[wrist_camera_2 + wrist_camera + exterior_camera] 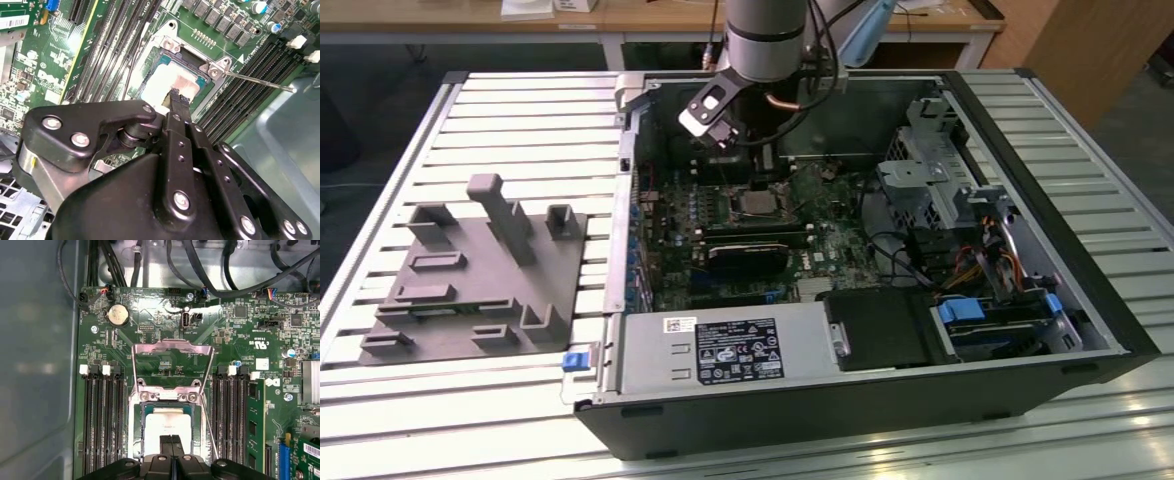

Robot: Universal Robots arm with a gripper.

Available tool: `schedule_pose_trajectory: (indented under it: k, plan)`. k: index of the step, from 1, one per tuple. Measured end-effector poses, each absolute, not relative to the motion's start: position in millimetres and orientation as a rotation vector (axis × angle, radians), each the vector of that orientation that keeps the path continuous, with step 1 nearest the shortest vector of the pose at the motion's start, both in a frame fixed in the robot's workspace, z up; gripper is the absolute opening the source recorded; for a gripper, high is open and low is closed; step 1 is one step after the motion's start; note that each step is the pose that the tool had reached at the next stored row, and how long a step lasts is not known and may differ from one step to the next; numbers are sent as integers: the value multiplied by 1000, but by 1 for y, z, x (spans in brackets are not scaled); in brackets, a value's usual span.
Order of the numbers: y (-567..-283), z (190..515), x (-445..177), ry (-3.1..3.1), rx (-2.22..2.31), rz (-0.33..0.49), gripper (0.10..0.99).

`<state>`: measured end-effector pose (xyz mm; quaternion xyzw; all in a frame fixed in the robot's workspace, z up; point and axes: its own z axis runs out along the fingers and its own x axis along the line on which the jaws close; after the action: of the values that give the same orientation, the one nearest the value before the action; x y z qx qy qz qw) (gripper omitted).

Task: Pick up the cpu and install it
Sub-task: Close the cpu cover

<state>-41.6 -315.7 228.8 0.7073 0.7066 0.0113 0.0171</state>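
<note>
Motherboard (165, 340) below, jaws closed together, holding nothing, above cpu (167, 421) lying in socket (135, 430)

Bright light fell from above on the slatted worktop (520, 100), and its pale bars shone almost white (the ones nearest the camera most of all). Inside the computer case (854, 410) it was darker. In the second wrist view the cpu (167, 82) glared white, and the black hand (178, 97) had small shiny spots on its screws.
</note>
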Motion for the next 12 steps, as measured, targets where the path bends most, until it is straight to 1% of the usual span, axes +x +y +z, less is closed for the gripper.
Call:
schedule_pose_trajectory:
  k: [3,9,12]
  plan:
    - [-316,237,-42,2196,2198,35,106]
    - [-316,263,-42,2196,2198,36,106]
    - [-317,265,-42,2196,2198,36,106]
